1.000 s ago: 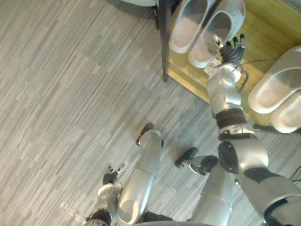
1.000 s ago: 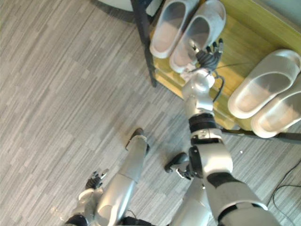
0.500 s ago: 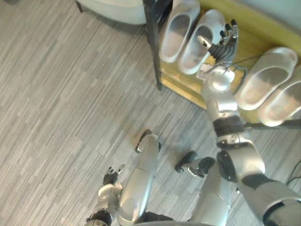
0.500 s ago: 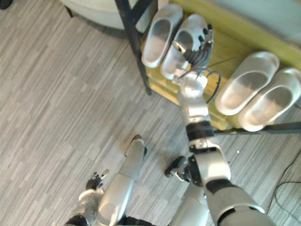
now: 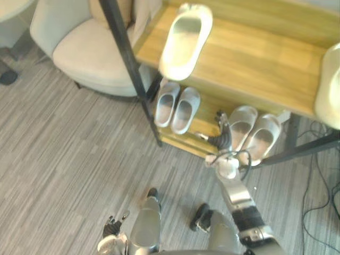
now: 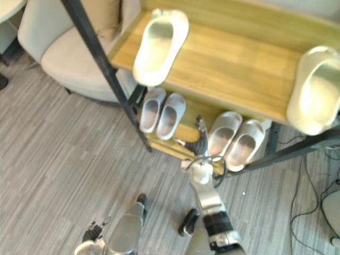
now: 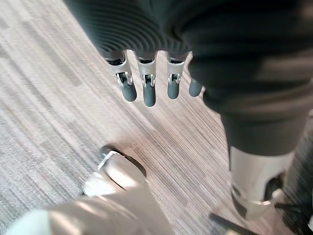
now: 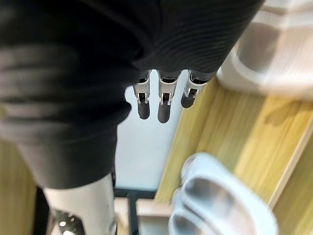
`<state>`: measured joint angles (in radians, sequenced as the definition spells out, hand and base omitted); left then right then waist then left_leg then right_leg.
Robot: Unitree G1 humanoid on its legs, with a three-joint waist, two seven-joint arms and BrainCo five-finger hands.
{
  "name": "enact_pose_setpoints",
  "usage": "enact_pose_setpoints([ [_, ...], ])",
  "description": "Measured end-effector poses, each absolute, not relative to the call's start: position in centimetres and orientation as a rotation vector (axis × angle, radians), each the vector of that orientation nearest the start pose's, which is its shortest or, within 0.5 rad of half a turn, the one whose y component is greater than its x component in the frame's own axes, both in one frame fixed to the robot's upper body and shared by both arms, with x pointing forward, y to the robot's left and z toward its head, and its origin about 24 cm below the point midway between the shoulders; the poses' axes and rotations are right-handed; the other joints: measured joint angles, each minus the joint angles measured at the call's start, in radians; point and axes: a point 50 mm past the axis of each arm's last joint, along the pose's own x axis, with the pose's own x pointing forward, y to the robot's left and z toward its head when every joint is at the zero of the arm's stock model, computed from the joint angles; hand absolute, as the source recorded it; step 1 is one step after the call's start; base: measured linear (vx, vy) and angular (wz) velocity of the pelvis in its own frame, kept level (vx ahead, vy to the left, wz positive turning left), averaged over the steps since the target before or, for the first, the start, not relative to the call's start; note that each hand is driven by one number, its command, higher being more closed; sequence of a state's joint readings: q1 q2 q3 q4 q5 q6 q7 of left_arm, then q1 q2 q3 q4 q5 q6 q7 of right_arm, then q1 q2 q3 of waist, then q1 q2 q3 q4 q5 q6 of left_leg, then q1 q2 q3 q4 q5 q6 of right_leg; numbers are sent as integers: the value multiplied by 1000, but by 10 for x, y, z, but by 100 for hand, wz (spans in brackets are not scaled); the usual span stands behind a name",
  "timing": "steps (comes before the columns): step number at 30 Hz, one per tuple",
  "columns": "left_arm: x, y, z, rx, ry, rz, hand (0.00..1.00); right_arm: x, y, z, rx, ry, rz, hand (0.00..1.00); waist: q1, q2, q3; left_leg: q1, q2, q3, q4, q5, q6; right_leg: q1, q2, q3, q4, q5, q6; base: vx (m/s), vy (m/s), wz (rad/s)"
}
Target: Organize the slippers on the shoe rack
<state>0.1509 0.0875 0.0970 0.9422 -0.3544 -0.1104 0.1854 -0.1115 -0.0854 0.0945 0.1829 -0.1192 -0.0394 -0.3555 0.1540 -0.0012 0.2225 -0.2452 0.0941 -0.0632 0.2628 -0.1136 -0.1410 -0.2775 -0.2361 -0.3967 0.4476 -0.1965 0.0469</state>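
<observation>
Left eye view has swung up and back, so the whole shoe rack (image 5: 255, 58) shows now: two pairs on the lower shelf and two single slippers (image 5: 186, 40) on top. The right hand (image 5: 223, 139), fingers (image 8: 164, 106) straight and released, has left the left pair (image 5: 175, 103) and sits just beside the right pair (image 5: 254, 130); the lower shelf looks sorted, the top slippers likely next. The left hand (image 5: 112, 227) hangs released by the floor.
</observation>
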Motion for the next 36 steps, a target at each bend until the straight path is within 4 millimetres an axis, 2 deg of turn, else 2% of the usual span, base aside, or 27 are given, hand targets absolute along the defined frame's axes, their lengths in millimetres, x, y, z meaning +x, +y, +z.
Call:
enact_pose_setpoints([
  [2, 85, 212, -154, -180, 989, 524, 0, 261, -166, 14, -236, 78, -257, 0, -12, 8, -27, 41, 1, 4, -56, 22, 5, 43, 17, 1, -75, 33, 11, 133, 71, -11],
  [3, 82, 211, -156, -166, 1006, 505, 0, 253, -177, -4, -255, 160, -276, 0, -21, 18, -37, 73, 3, 15, -91, 32, 10, 83, 33, 3, -137, 62, 17, 100, 78, -14],
  [5, 81, 209, -156, -143, 1016, 479, 0, 244, -189, -22, -293, 246, -284, 0, -27, 25, -48, 95, 2, 28, -114, 41, 16, 113, 48, 18, -198, 98, 26, 73, 73, -19],
  [8, 84, 207, -156, -105, 1014, 420, 0, 224, -207, -54, -338, 407, -296, 0, -47, 38, -65, 123, -8, 40, -146, 57, 31, 185, 68, 26, -349, 183, 39, 27, 79, -13],
  [9, 85, 207, -156, -94, 1013, 410, 0, 220, -210, -59, -339, 433, -302, 0, -48, 39, -66, 128, -10, 41, -146, 57, 32, 197, 70, 27, -369, 195, 40, -10, 69, -10],
  [11, 89, 206, -155, -54, 1006, 368, 0, 201, -222, -83, -342, 571, -329, 0, -49, 42, -70, 152, -19, 45, -159, 58, 34, 247, 76, 32, -450, 240, 44, -45, 54, -8],
  [16, 100, 203, -153, 26, 990, 271, 0, 170, -234, -113, -350, 766, -329, 0, -52, 54, -83, 165, -31, 45, -205, 81, 51, 271, 81, 36, -533, 290, 46, -83, 17, -4],
  [23, 126, 187, -145, 152, 909, 99, 0, 145, -235, -131, -346, 893, -310, 0, -72, 59, -109, 201, -40, 26, -246, 84, 50, 289, 80, 51, -543, 292, 46, -41, 2, 0],
  [25, 146, 163, -134, 166, 815, -14, 0, 140, -234, -135, -338, 926, -294, 0, -84, 58, -113, 215, -40, 25, -251, 84, 50, 302, 80, 53, -543, 291, 47, 0, 0, 0],
  [26, 150, 159, -131, 169, 795, -35, 0, 140, -234, -135, -338, 927, -293, 0, -87, 58, -114, 215, -40, 25, -251, 84, 50, 302, 80, 54, -543, 291, 47, 0, 0, 0],
  [28, 174, 132, -111, 180, 650, -154, 0, 141, -234, -135, -336, 926, -289, 0, -100, 59, -115, 219, -40, 25, -256, 87, 50, 298, 81, 58, -542, 291, 47, 44, 2, -4],
  [29, 180, 126, -105, 180, 613, -179, 0, 140, -234, -136, -336, 930, -289, 0, -102, 61, -116, 222, -40, 25, -259, 89, 48, 299, 82, 59, -541, 291, 47, 69, -1, -5],
  [31, 199, 103, -76, 160, 449, -267, 0, 135, -234, -138, -336, 950, -289, 0, -110, 66, -119, 232, -41, 24, -262, 95, 52, 307, 82, 59, -538, 293, 46, 63, -1, 0],
  [32, 203, 98, -69, 156, 413, -287, 0, 134, -234, -139, -336, 955, -289, 0, -113, 67, -120, 234, -42, 23, -262, 94, 52, 310, 82, 58, -537, 292, 46, 71, 3, 2],
  [34, 218, 75, -35, 114, 236, -361, 0, 131, -234, -140, -336, 966, -289, 0, -115, 75, -126, 244, -42, 22, -268, 93, 54, 316, 82, 59, -537, 290, 46, 79, 6, -2],
  [35, 220, 72, -28, 104, 206, -373, 0, 131, -234, -140, -336, 966, -289, 0, -115, 76, -128, 246, -42, 22, -271, 93, 54, 316, 82, 59, -537, 290, 45, 52, 6, -1],
  [36, 226, 63, -13, 83, 134, -401, 0, 132, -234, -140, -337, 964, -289, 0, -118, 79, -130, 247, -43, 22, -277, 94, 55, 315, 82, 58, -537, 289, 44, 40, 6, 0],
])
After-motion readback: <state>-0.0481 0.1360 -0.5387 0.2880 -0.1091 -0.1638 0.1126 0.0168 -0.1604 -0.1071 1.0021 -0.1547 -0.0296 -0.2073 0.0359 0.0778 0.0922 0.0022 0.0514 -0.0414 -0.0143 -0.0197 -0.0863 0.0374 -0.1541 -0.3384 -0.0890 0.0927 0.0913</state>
